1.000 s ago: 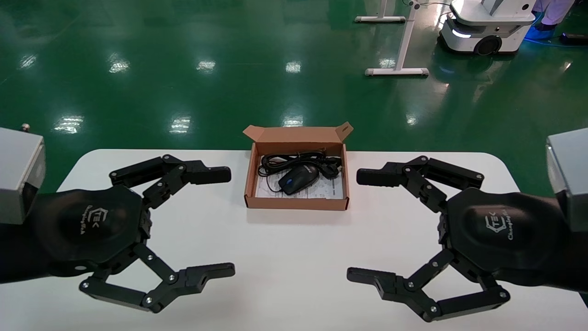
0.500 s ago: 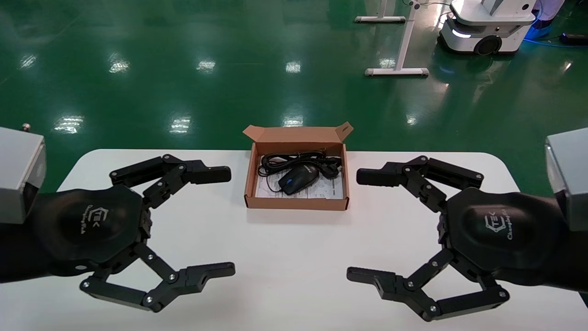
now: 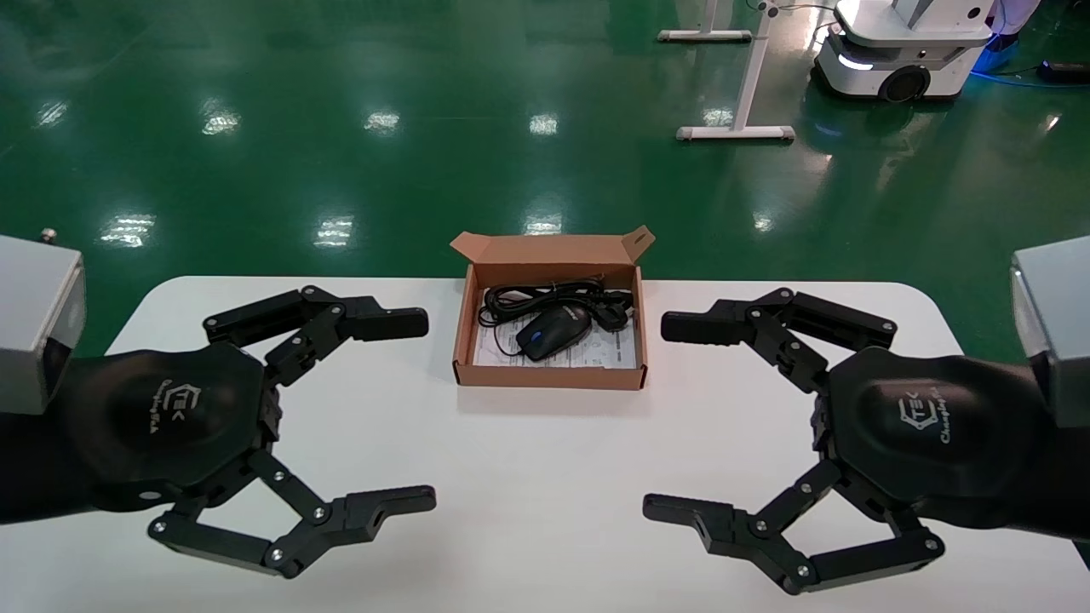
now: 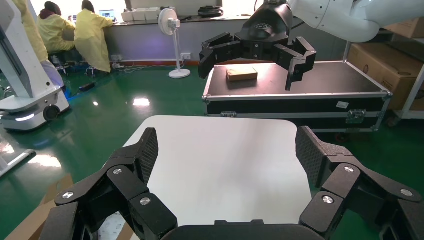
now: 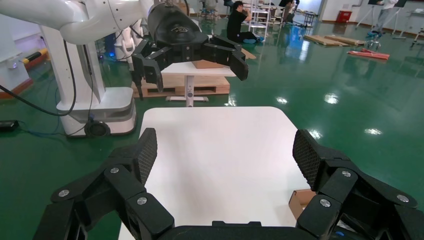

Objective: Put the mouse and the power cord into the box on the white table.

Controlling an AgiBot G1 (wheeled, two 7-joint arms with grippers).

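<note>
The brown cardboard box (image 3: pixel 632 340) stands at the far middle of the white table (image 3: pixel 545 460), its flaps up. Inside it lies the black mouse (image 3: pixel 553 330) with a blue wheel, on a white printed sheet. The coiled black power cord (image 3: pixel 545 298) lies behind the mouse in the box, a plug end at its right. My left gripper (image 3: pixel 413 410) hovers open over the table, left of the box, empty. My right gripper (image 3: pixel 668 417) hovers open to the right of the box, empty. A corner of the box (image 5: pixel 301 199) shows in the right wrist view.
Green floor surrounds the table. A white mobile robot base (image 3: pixel 903 51) and a white stand (image 3: pixel 741 102) are far behind at the right. A black flight case (image 4: pixel 295 90) sits beyond the table in the left wrist view.
</note>
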